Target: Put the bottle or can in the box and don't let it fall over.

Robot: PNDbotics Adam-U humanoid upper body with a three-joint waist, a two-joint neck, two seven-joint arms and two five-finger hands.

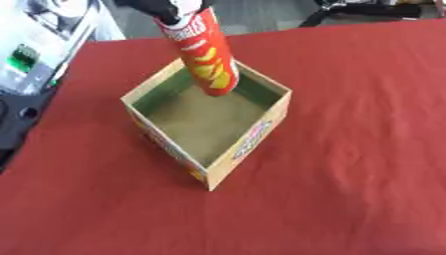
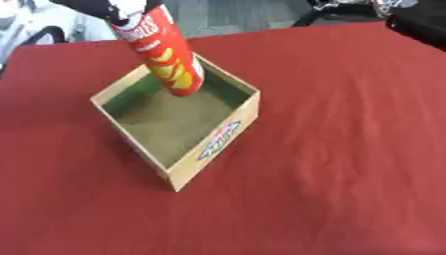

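A tall red chip can (image 1: 202, 52) with yellow print hangs tilted over the open cardboard box (image 1: 254, 139). Its lower end is in the air above the box, and its top leans toward the upper left. The can's base does not touch the box floor. My left hand (image 1: 166, 7), black with a pale patch, comes in from the top left and is curled round the can's top end; most of the hand is cut off by the picture's edge. The box stands upright on the red tablecloth (image 1: 348, 149), and nothing is in it.
Grey equipment (image 1: 35, 45) and a dark device lie off the table's left edge. A dark shape (image 2: 422, 25) shows at the top right corner beyond the cloth. Red cloth spreads wide to the right of and in front of the box.
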